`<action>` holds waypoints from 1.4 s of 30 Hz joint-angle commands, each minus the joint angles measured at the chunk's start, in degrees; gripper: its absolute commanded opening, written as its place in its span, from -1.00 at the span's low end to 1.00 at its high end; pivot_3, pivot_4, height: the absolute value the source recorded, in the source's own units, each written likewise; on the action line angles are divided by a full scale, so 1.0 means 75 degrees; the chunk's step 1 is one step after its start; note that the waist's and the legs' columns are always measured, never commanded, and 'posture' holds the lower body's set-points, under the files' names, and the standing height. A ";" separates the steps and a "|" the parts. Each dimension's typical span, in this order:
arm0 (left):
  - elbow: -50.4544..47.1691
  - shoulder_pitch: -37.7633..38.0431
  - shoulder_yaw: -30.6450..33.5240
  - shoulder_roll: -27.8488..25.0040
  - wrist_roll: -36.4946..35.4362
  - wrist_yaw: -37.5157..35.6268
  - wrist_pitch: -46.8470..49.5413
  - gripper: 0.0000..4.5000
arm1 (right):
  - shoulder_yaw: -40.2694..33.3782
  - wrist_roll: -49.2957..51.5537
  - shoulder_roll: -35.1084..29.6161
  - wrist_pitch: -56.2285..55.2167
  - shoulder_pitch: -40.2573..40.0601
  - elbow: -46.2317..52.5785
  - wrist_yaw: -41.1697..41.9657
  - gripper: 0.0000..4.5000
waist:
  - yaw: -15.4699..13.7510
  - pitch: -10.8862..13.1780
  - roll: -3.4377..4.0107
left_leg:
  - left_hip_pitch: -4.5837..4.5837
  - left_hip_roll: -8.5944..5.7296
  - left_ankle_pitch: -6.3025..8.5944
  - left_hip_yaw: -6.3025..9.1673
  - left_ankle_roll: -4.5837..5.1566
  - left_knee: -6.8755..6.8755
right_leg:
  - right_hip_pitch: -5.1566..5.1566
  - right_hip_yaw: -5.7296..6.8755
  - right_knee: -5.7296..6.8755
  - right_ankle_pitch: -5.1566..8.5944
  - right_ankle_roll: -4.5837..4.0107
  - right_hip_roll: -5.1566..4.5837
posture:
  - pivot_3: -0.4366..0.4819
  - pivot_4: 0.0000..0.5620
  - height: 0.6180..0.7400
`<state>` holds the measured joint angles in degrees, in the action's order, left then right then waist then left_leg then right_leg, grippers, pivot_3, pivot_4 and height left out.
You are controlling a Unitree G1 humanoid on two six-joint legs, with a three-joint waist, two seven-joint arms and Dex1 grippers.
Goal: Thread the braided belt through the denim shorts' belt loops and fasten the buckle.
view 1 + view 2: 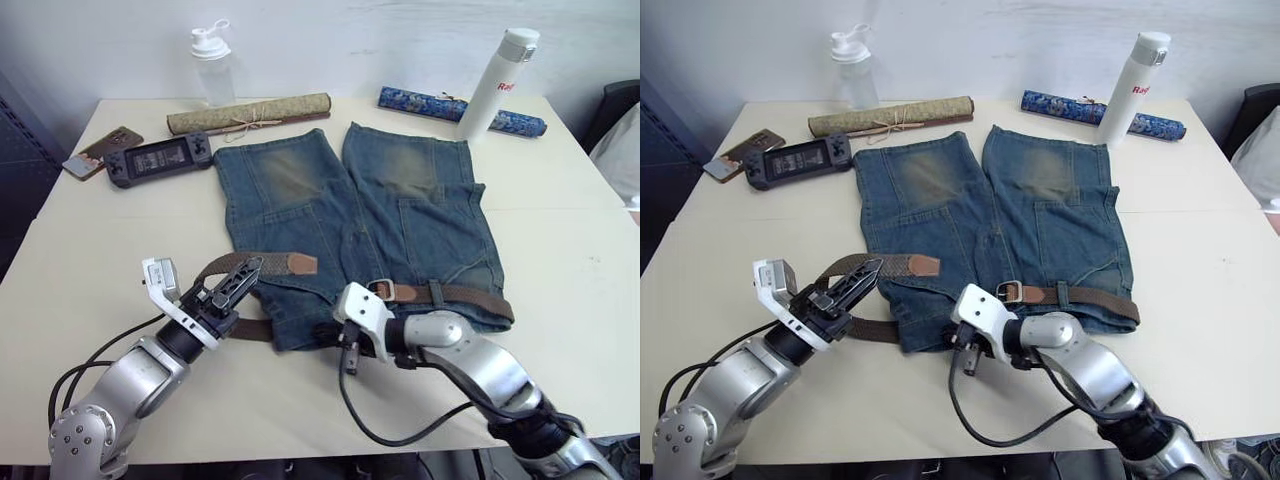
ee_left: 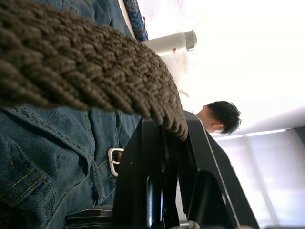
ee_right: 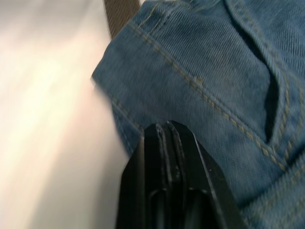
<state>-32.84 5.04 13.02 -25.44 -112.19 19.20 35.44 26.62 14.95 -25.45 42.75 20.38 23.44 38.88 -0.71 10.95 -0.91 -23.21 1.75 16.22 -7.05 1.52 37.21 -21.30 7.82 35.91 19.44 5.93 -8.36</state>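
I see blue denim shorts (image 1: 400, 215) with yellowish faded patches, a dark-brown braided belt (image 1: 262, 265) with tan tabs, a cream bench (image 1: 560, 260).

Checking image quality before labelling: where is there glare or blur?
Left wrist view: bright glare washes out the background behind the white bottle; the braided belt looms close. Right wrist view: the table is overexposed and soft beside the denim shorts.
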 commanded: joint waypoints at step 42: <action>0.1063 0.0332 0.0460 -0.0573 0.1440 -0.1518 0.0588 -1.00 | -0.3197 0.1969 0.0034 0.1308 0.0373 0.1529 0.0288 0.90 | 0.0235 0.0001 0.0000 | -0.0022 -0.0002 0.0007 -0.0001 -0.0011 -0.0020 | -0.0029 -0.0018 -0.0006 0.0003 -0.0005 0.0008 | -0.05 -0.47 0.63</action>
<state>-23.83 7.41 17.03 -28.81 -103.30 10.10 38.68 6.23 26.07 -22.89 52.07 23.76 31.84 38.08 1.05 10.96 -0.91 -23.38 1.73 16.28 -7.07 1.44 37.06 -21.52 7.69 35.86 19.46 5.90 -8.31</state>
